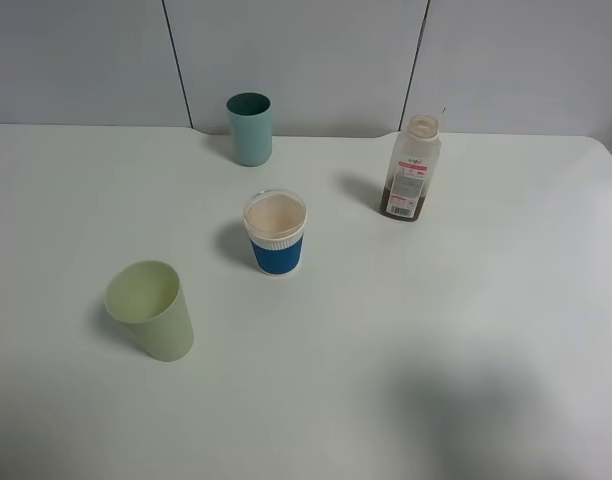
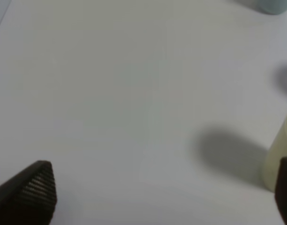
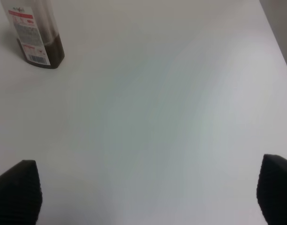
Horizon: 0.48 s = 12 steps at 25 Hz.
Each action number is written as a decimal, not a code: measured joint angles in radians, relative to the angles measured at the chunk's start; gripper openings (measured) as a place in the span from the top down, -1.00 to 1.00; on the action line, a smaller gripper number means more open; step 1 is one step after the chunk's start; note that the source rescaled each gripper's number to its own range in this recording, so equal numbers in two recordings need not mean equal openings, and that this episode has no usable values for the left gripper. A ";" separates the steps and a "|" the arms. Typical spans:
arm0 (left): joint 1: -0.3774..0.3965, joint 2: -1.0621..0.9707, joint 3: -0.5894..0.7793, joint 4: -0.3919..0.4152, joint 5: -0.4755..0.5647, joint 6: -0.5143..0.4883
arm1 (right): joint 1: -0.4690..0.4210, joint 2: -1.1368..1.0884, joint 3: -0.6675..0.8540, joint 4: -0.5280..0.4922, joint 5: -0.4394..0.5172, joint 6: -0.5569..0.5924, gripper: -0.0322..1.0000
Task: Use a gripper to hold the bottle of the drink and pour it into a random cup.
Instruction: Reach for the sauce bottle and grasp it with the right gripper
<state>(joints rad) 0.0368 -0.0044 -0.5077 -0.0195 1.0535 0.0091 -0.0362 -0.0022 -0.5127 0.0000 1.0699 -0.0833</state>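
The clear bottle (image 1: 413, 168) with a white and red label and brown drink stands uncapped at the back right of the table. It also shows in the right wrist view (image 3: 34, 35). The white cup with a blue sleeve (image 1: 276, 234) stands near the middle. Neither arm shows in the exterior view. My right gripper (image 3: 148, 197) is open and empty over bare table, well short of the bottle. My left gripper (image 2: 164, 192) is open and empty, with the pale green cup (image 2: 282, 157) beside one fingertip.
A tall teal cup (image 1: 250, 128) stands at the back, also at the edge of the left wrist view (image 2: 275, 5). A pale green cup (image 1: 151, 310) stands at the front left. The table's right edge (image 3: 277, 37) shows in the right wrist view.
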 joint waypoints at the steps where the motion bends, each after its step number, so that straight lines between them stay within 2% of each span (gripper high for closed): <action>1: 0.000 0.000 0.000 0.000 0.000 0.000 | 0.000 0.000 0.000 0.000 0.000 0.000 -0.75; 12: 0.000 0.000 0.000 0.000 0.000 -0.001 | 0.000 0.000 0.000 0.000 0.000 0.000 -0.75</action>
<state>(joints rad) 0.0368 -0.0044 -0.5077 -0.0195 1.0535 0.0082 -0.0362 -0.0022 -0.5127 0.0000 1.0699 -0.0833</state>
